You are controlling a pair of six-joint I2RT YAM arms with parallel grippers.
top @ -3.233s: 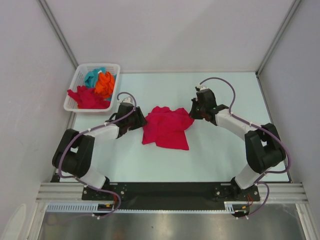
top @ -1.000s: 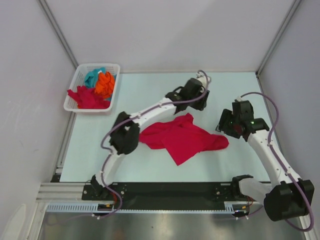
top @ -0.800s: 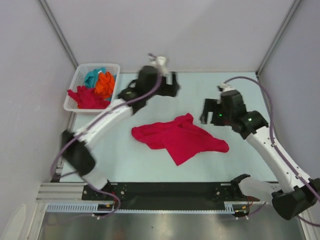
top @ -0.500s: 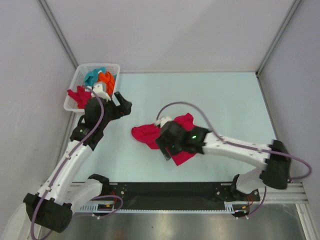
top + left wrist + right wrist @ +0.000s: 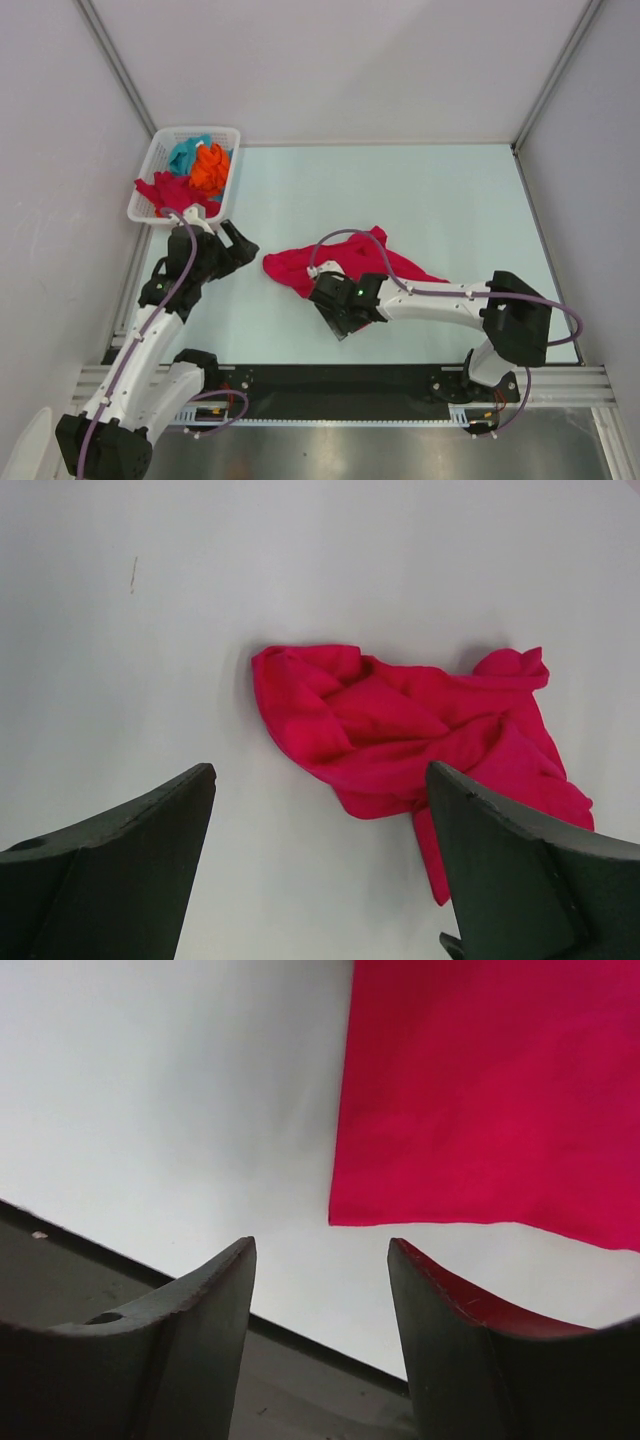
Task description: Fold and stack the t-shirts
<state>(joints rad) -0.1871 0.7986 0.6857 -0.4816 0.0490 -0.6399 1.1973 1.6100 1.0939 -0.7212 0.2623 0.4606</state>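
One crimson t-shirt (image 5: 290, 268) lies crumpled and spread on the table's middle; in the left wrist view the same t-shirt (image 5: 400, 730) sits ahead of the fingers. My left gripper (image 5: 237, 247) hovers left of it, open wide with nothing between the fingers (image 5: 320, 770). My right gripper (image 5: 338, 322) is low over the shirt's near corner, covering part of it from above. It is open and empty (image 5: 320, 1245), with a flat red edge of the t-shirt (image 5: 490, 1090) just beyond the fingertips. More t-shirts fill the basket: teal (image 5: 185, 155), orange (image 5: 210, 168) and crimson (image 5: 175, 195).
The white lattice basket (image 5: 146, 168) stands at the table's far left corner, just behind my left arm. The table's dark near edge (image 5: 120, 1280) runs close under my right gripper. Grey walls close in the left, back and right.
My left arm swung from the far middle back to the left beside the basket, its gripper opening. My right arm swept across from the right to the shirt's near corner.
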